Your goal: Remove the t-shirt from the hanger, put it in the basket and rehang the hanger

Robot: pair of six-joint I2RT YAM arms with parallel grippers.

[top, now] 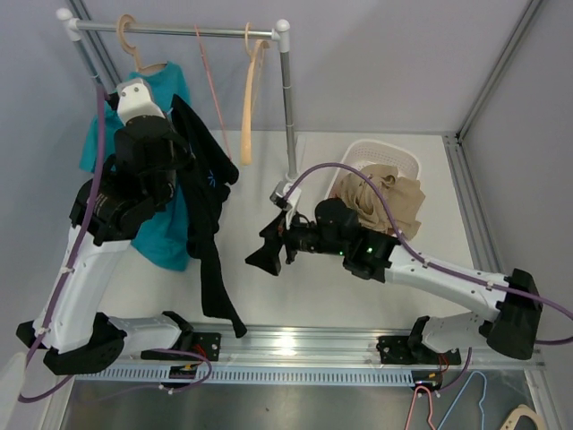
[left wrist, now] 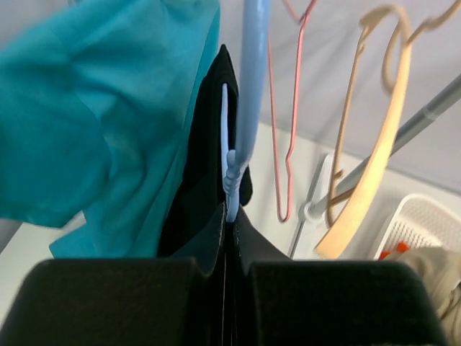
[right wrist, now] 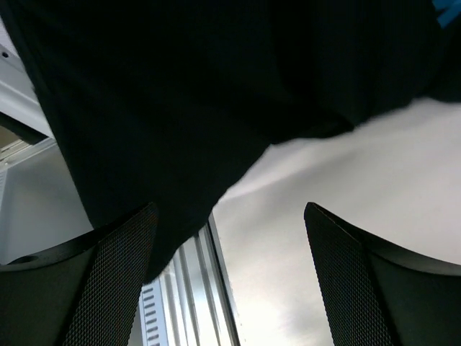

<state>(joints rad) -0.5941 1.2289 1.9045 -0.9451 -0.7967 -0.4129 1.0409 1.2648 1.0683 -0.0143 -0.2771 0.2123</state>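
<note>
From above, your left arm stood raised at the rack, up against the black t-shirt, which hung beside a teal t-shirt. Your right gripper hovered with its jaws spread wide, near the lower half of the black t-shirt but apart from it.

On the left wrist camera, your left gripper was pressed shut. Black cloth and the stem of the pale blue hanger were pinched at the seam, and the hanger's neck rose straight up from there.

On the right wrist camera, both fingers stood far apart with nothing between them. The black cloth filled the upper frame ahead of them.
</note>
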